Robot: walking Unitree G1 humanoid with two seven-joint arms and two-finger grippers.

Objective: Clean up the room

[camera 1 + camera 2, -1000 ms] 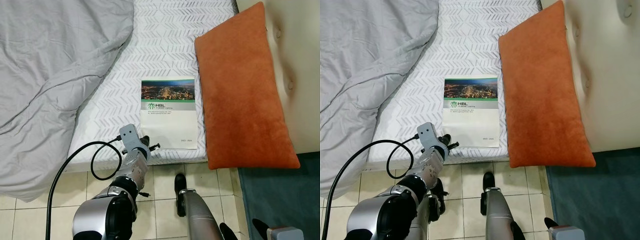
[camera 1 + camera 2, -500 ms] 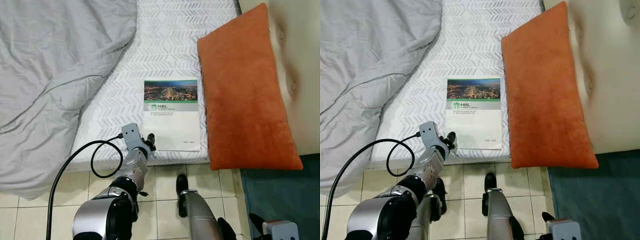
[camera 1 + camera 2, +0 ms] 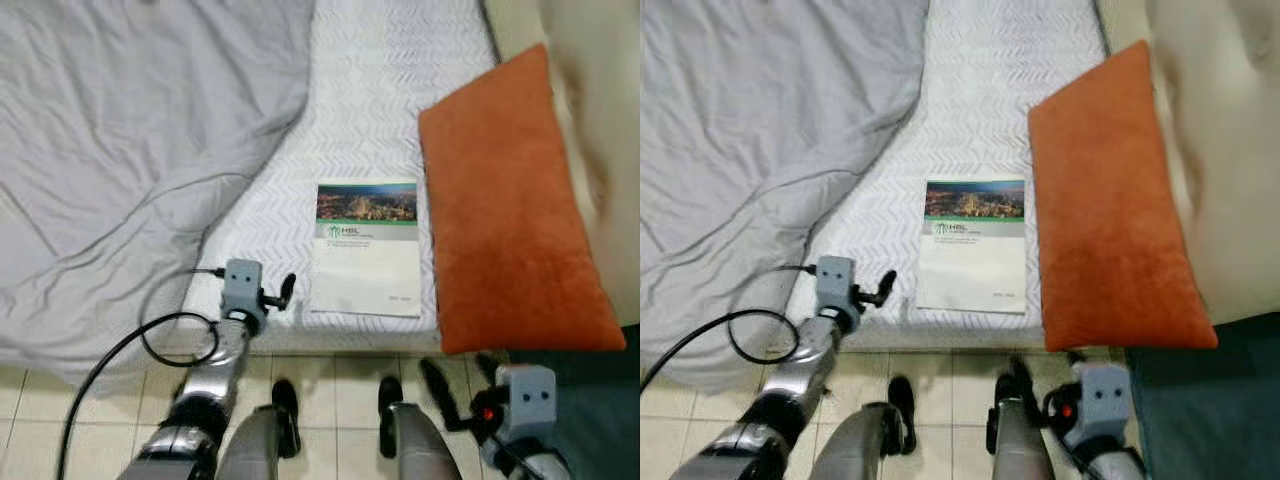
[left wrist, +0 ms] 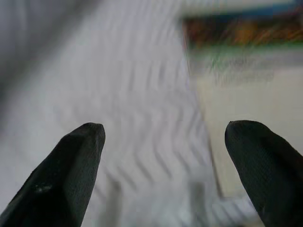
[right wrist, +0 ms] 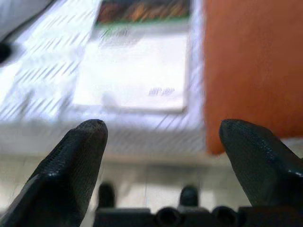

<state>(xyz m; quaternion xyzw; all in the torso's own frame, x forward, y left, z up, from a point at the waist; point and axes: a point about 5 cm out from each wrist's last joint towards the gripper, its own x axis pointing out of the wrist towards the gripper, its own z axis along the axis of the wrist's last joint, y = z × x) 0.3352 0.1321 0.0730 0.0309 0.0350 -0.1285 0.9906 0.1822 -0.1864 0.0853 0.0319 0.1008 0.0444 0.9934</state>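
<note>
White booklet (image 3: 366,247) just beside left gripper (image 3: 283,293) — jaws wide apart, empty.

Duvet (image 3: 130,150): plain pale grey. Bed sheet (image 3: 380,110): white with grey chevron pattern. Booklet (image 3: 366,247): white cover, top band a dark city-lights photo, green stripe beneath it. Cushion (image 3: 510,210): solid burnt orange. Floor (image 3: 330,370): cream tiles, darker grout lines. Wall (image 3: 1230,400): dark teal. Left tool (image 4: 165,165) and right tool (image 5: 161,161): black fingers.
</note>
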